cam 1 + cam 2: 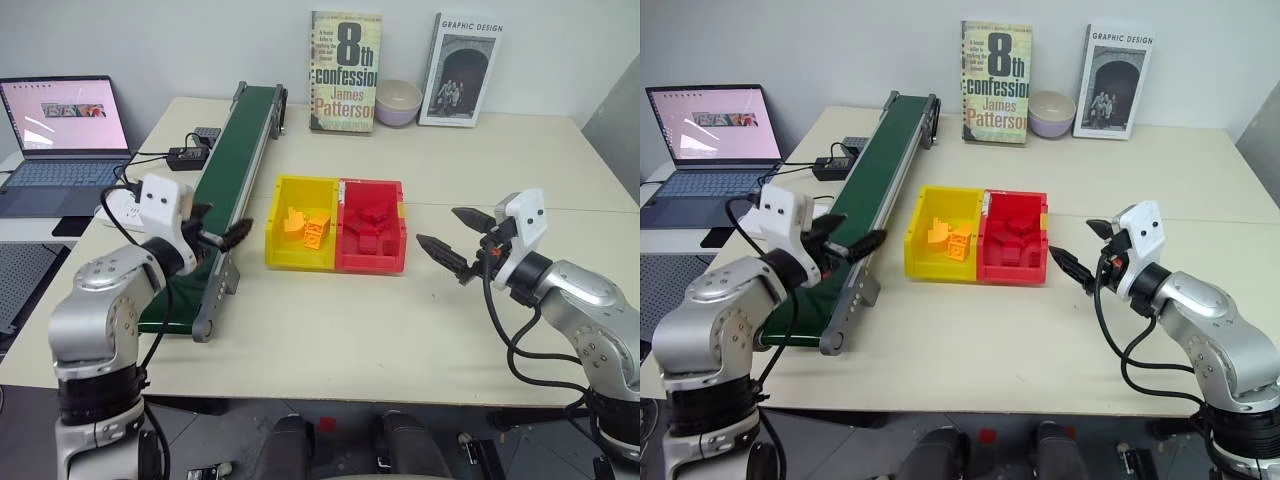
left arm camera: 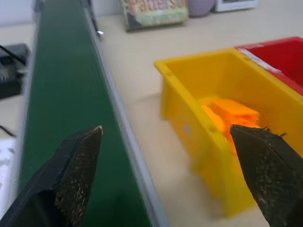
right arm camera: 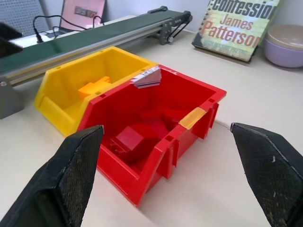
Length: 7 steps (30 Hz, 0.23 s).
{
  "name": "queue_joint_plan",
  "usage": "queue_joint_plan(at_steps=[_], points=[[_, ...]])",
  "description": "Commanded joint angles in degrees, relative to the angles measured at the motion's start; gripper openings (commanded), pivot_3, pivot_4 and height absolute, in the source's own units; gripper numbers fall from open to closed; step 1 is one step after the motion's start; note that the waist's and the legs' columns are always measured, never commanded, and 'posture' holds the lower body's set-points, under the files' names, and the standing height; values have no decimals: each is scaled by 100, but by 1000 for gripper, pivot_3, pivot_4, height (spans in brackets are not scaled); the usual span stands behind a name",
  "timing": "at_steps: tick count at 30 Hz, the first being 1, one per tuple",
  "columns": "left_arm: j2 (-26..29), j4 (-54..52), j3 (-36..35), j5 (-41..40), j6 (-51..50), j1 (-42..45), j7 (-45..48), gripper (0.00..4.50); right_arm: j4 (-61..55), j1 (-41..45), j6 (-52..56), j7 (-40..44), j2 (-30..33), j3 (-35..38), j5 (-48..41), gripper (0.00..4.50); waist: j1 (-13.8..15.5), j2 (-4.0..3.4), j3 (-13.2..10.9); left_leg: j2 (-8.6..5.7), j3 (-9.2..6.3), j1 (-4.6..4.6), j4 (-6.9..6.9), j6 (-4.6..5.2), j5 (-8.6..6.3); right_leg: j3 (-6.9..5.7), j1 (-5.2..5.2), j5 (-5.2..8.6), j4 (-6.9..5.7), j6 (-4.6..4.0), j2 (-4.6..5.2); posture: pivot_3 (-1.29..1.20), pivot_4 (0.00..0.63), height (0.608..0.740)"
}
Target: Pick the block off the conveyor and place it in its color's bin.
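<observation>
pale table, belt bare as far as i see. l gripper spread wide over its near end, empty, waiting for a brick i'd guess. r gripper also spread, idle beside red bin; red blocks already inside.

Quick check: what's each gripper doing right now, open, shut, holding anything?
Left gripper: open, empty, over the conveyor.
Right gripper: open, empty, beside the red bin.
</observation>
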<state>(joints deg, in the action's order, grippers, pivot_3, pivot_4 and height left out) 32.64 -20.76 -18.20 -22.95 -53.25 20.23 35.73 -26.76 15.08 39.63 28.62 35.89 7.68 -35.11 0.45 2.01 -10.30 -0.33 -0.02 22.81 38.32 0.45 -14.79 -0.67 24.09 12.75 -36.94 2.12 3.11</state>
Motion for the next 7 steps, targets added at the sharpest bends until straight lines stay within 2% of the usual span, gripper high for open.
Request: queue_joint_plan(at_steps=[1, 7], points=[[472, -551, -80, -625, -370, 79, 406, 4487, -91, 241, 24, 575, 233, 17, -264, 4500, -9, 0, 0, 0, 0, 0, 2, 0, 0, 0, 0, 0, -1, 0, -1, 0, 150, 740], [1281, -465, -228, -1271, -718, 172, 893, 4487, -147, 500, 310, 938, 362, 51, -666, 4500, -53, -1, 0, 8, 0, -9, -5, 0, 0, -3, -1, 6, -4, 4, -11, 0, 150, 740]])
